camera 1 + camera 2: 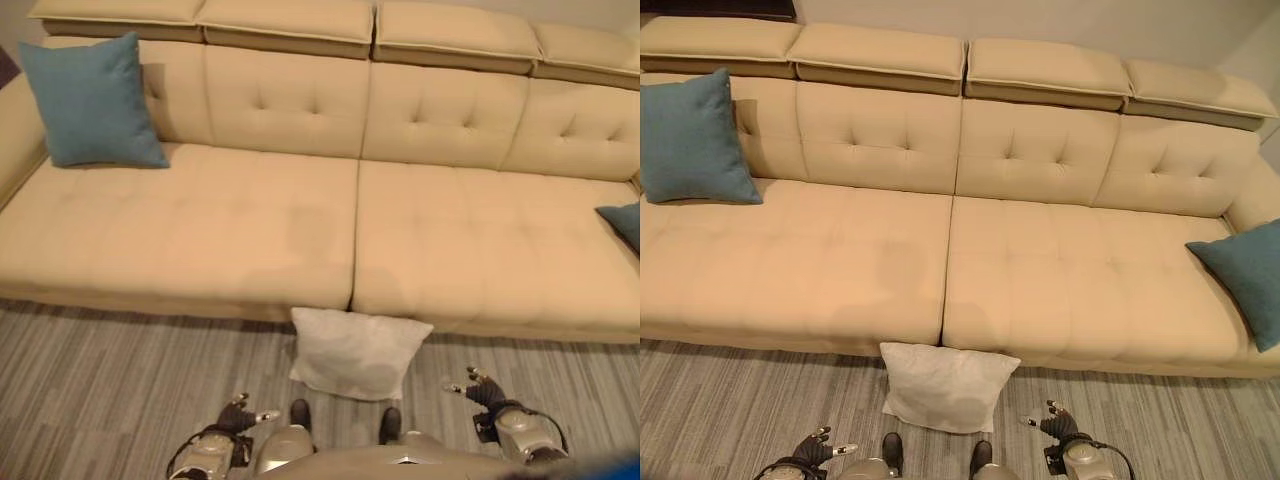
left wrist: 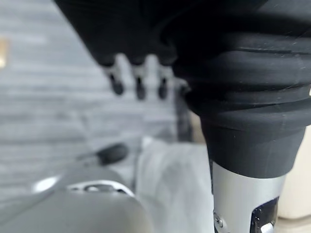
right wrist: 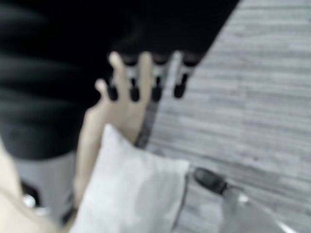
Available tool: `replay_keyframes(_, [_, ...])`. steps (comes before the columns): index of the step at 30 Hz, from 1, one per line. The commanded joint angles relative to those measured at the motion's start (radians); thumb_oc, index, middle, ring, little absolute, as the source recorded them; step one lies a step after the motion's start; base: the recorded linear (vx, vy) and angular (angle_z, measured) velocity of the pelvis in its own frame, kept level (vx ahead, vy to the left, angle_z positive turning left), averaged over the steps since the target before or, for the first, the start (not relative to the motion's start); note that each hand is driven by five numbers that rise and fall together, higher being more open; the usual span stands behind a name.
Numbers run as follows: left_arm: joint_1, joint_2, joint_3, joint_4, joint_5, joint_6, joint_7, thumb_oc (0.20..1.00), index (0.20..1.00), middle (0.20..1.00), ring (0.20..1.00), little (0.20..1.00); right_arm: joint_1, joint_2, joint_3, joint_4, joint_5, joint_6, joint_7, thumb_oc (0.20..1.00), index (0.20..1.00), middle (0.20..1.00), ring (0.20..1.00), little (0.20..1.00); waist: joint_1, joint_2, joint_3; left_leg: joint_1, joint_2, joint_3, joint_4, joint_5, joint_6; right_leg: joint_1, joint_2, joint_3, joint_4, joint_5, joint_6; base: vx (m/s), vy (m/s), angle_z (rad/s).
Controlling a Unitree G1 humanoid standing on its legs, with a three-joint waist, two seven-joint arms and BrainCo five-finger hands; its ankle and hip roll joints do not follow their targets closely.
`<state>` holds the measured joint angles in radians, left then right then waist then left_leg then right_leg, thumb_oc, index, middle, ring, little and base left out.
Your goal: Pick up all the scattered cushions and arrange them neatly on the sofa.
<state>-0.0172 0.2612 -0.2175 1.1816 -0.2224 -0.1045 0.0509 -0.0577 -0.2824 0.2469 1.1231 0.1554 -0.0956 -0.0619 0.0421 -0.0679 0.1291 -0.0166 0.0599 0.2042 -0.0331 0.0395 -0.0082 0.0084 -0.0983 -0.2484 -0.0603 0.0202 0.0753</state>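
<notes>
- Left eye view: the white cushion (image 1: 358, 352) lies on the grey striped floor (image 1: 110, 390), its far edge against the front of the beige sofa (image 1: 250, 230), right at the seam between the two seat sections. The left robot hand (image 1: 240, 413) and the right robot hand (image 1: 478, 389) hang low on either side of it, both with relaxed, empty fingers. A one-sided grab at a corner would probably let the soft cushion fold and slip.
- Right eye view: a teal cushion (image 1: 690, 140) leans upright in the sofa's left corner, and a second teal cushion (image 1: 1247, 275) lies at the right end. The whole middle of the seat is free (ample landing room). The risk is lifting too low and catching the cushion on the seat's front edge.
- Left wrist view: straight fingers (image 2: 138, 82) hang above the floor, with the cushion beside the wrist.
- Right wrist view: fingers (image 3: 156, 77) spread loosely, apart from the cushion below.
</notes>
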Motion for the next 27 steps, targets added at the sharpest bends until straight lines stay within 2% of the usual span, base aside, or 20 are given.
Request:
replay_keyframes(1, [-0.086,0.005,-0.002,-0.042,-0.01,-0.041,0.035,1.0,1.0,1.0,1.0,1.0,-0.035,-0.026,0.006,-0.033,0.019,-0.032,-0.029,1.0,1.0,1.0,1.0,1.0,-0.014,-0.025,0.039,-0.051,-0.04,-0.097,0.038,-0.021,-0.047,-0.02,-0.033,-0.027,0.051,0.0,0.085,-0.09,-0.056,0.08])
replay_keyframes(2, [-0.086,0.005,-0.002,-0.042,-0.01,-0.041,0.035,1.0,1.0,1.0,1.0,1.0,-0.035,-0.026,0.005,-0.033,0.019,-0.032,-0.029,1.0,1.0,1.0,1.0,1.0,-0.014,-0.025,0.039,-0.052,-0.04,-0.098,0.039,-0.021,-0.047,-0.021,-0.033,-0.028,0.051,0.0,0.085,-0.15,-0.053,0.09])
replay_keyframes(6, [-0.17,0.023,-0.01,-0.112,-0.054,-0.067,0.102,1.0,1.0,1.0,1.0,1.0,-0.092,-0.044,-0.002,-0.078,0.051,-0.052,-0.07,1.0,1.0,1.0,1.0,1.0,-0.024,-0.011,0.138,-0.167,-0.039,-0.115,0.115,-0.018,-0.045,-0.136,-0.05,-0.037,0.121,0.002,0.073,-0.27,-0.015,0.18])
replay_keyframes(9, [-0.229,0.038,-0.009,-0.156,-0.104,-0.091,0.149,1.0,1.0,1.0,1.0,1.0,-0.146,-0.061,-0.004,-0.128,0.066,-0.066,-0.103,1.0,1.0,1.0,1.0,1.0,-0.033,0.002,0.193,-0.283,-0.041,-0.115,0.188,-0.018,-0.037,-0.28,-0.073,-0.027,0.22,0.007,0.061,-0.29,0.046,0.0])
replay_keyframes(10, [-0.277,0.051,-0.01,-0.197,-0.147,-0.112,0.178,1.0,1.0,1.0,1.0,1.0,-0.184,-0.076,-0.006,-0.168,0.084,-0.076,-0.13,1.0,1.0,1.0,1.0,1.0,-0.037,0.009,0.213,-0.391,-0.041,-0.113,0.258,-0.025,-0.03,-0.398,-0.091,-0.015,0.3,-0.003,0.054,-0.22,0.061,-0.05])
replay_keyframes(13, [-0.313,0.06,-0.011,-0.209,-0.166,-0.125,0.195,1.0,1.0,1.0,1.0,1.0,-0.219,-0.083,-0.003,-0.196,0.087,-0.081,-0.147,1.0,1.0,1.0,1.0,1.0,-0.042,0.011,0.22,-0.475,-0.04,-0.111,0.311,-0.03,-0.026,-0.486,-0.104,-0.005,0.358,-0.007,0.05,-0.12,0.041,0.04])
replay_keyframes(14, [-0.338,0.065,-0.014,-0.223,-0.179,-0.131,0.208,1.0,1.0,1.0,1.0,1.0,-0.238,-0.092,0.0,-0.22,0.089,-0.086,-0.161,1.0,1.0,1.0,1.0,1.0,-0.043,0.015,0.225,-0.507,-0.037,-0.115,0.343,-0.062,-0.034,-0.523,-0.107,0.009,0.398,-0.038,0.058,-0.1,0.039,0.04])
replay_keyframes(20, [-0.452,0.088,-0.042,-0.357,-0.222,-0.166,0.277,1.0,1.0,1.0,1.0,1.0,-0.339,-0.132,-0.016,-0.341,0.104,-0.116,-0.245,1.0,1.0,1.0,1.0,1.0,-0.062,0.023,0.243,-0.829,-0.005,-0.102,0.573,-0.102,-0.036,-0.858,-0.146,0.065,0.656,-0.081,0.048,-0.1,0.033,0.05])
replay_keyframes(21, [-0.453,0.088,-0.042,-0.357,-0.222,-0.166,0.277,1.0,1.0,1.0,1.0,1.0,-0.34,-0.132,-0.016,-0.34,0.104,-0.116,-0.245,1.0,1.0,1.0,1.0,1.0,-0.062,0.023,0.239,-0.837,-0.005,-0.101,0.578,-0.104,-0.036,-0.866,-0.146,0.067,0.661,-0.083,0.048,-0.1,0.033,-0.05])
replay_keyframes(22, [-0.476,0.093,-0.048,-0.382,-0.224,-0.164,0.286,1.0,1.0,1.0,1.0,1.0,-0.365,-0.147,-0.016,-0.366,0.1,-0.116,-0.26,1.0,1.0,1.0,1.0,1.0,-0.068,0.024,0.238,-0.909,0.004,-0.102,0.624,-0.113,-0.037,-0.933,-0.15,0.076,0.699,-0.09,0.044,-0.04,0.007,-0.06])
replay_keyframes(23, [-0.476,0.093,-0.048,-0.382,-0.224,-0.164,0.286,1.0,1.0,1.0,1.0,1.0,-0.365,-0.147,-0.016,-0.366,0.1,-0.116,-0.26,1.0,1.0,1.0,1.0,1.0,-0.068,0.024,0.238,-0.909,0.004,-0.102,0.624,-0.113,-0.037,-0.933,-0.15,0.076,0.699,-0.09,0.044,-0.05,0.001,-0.09])
replay_keyframes(27, [-0.544,0.112,-0.058,-0.388,-0.215,-0.157,0.313,1.0,1.0,1.0,1.0,1.0,-0.417,-0.185,-0.03,-0.365,0.104,-0.12,-0.281,1.0,1.0,1.0,1.0,1.0,-0.079,0.027,0.23,-1.068,0.013,-0.102,0.712,-0.126,-0.029,-1.093,-0.148,0.099,0.781,-0.098,0.034,-0.04,0.015,-0.09])
